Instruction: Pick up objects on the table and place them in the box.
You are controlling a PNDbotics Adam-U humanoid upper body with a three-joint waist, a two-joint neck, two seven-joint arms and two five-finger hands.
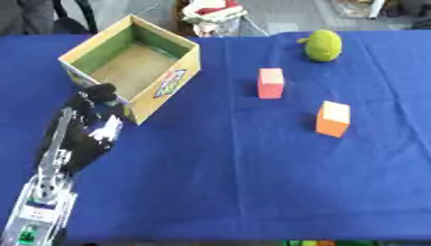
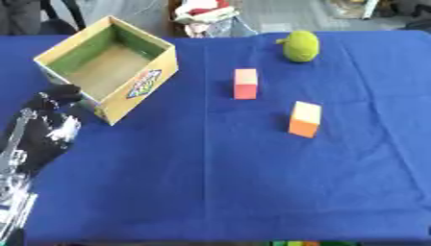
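Left hand [image 1: 94, 113] at the left side of the table, black, forearm running in from the lower-left corner. Fingertips are held above the table, short of the near corner of the box; whether the fingers are curled or straight cannot be made out, and nothing shows in its hold.

Box [image 1: 134, 62]: open cardboard, green inner walls, tan floor, a coloured label on its right-facing side. It sits just beyond and right of the hand, turned askew to the table edge. Inside looks bare.

Blue cloth [image 1: 235, 182] covers the table.

Well to the right of the hand, past the box: pink block [image 1: 270, 82], standing upright, open cloth between it and the box. Further right and nearer: orange block [image 1: 333, 118], apart from the pink one. Farthest from the hand, toward the far right edge: green rounded object [image 1: 323, 45], soft-looking. The three lie separate, none touching.

Beyond the far table edge, right of the box: red and white bundle [image 1: 212, 12].
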